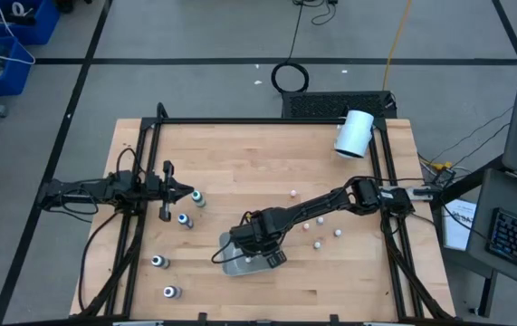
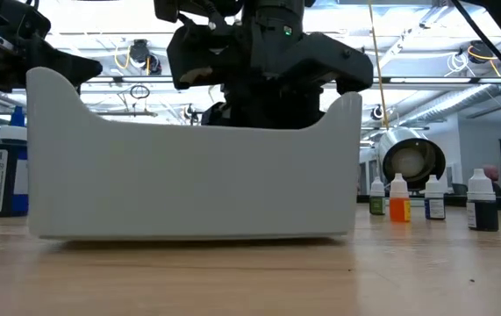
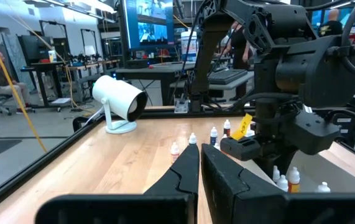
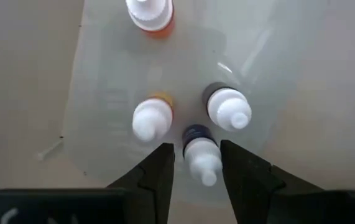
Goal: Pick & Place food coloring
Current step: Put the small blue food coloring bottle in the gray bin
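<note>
A whitish-grey plastic tray lies on the table near the front middle, and it also fills the low view. Several small food coloring bottles stand upright in it. My right gripper is open and points down over the tray, one finger on each side of a blue-bodied bottle. Several dark-bodied bottles stand on the table's left part. Small whitish bottles stand right of the middle. My left gripper is shut and empty, next to a dark bottle. My right gripper's fingers stand on either side of the blue-bodied bottle's white cap, coming from above and pointing down. I cannot tell whether they touch it. The bottle stands upright on the tray's floor.
A big white cylinder stands at the table's far right corner, and it also shows in the left wrist view. A black frame runs along the table's edges. Bare wood lies in the far middle. People sit in the room beyond.
</note>
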Controlling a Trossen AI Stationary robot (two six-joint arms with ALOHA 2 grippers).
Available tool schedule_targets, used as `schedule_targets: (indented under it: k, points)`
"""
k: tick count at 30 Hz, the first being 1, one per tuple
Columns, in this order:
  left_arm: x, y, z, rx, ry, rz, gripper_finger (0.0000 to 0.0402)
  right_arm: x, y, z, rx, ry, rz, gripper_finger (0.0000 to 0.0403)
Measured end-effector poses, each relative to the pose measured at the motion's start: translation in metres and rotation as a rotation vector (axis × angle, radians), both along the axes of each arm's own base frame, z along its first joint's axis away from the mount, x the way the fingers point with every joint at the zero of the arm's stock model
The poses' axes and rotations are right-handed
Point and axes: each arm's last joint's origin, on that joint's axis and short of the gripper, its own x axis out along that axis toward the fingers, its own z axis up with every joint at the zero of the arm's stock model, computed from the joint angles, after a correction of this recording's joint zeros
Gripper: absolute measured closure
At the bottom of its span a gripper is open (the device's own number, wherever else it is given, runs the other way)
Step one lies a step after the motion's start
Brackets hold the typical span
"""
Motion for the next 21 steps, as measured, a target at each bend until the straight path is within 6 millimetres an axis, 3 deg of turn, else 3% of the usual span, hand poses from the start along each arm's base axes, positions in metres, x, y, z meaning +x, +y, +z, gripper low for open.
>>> schedule_targets:
  k: [13, 21]
  points:
    - [0.0, 0.0, 0.0, 0.0, 0.0, 0.0, 0.0376, -0.001, 0.003, 0.001, 0.004, 0.001, -0.013, 0.0281]
    - [0.0, 0.0, 0.0, 0.0, 0.0, 0.0, 0.0376, -0.003, 0.005, 0.015, 0.021, -0.04, -0.019, 0.028]
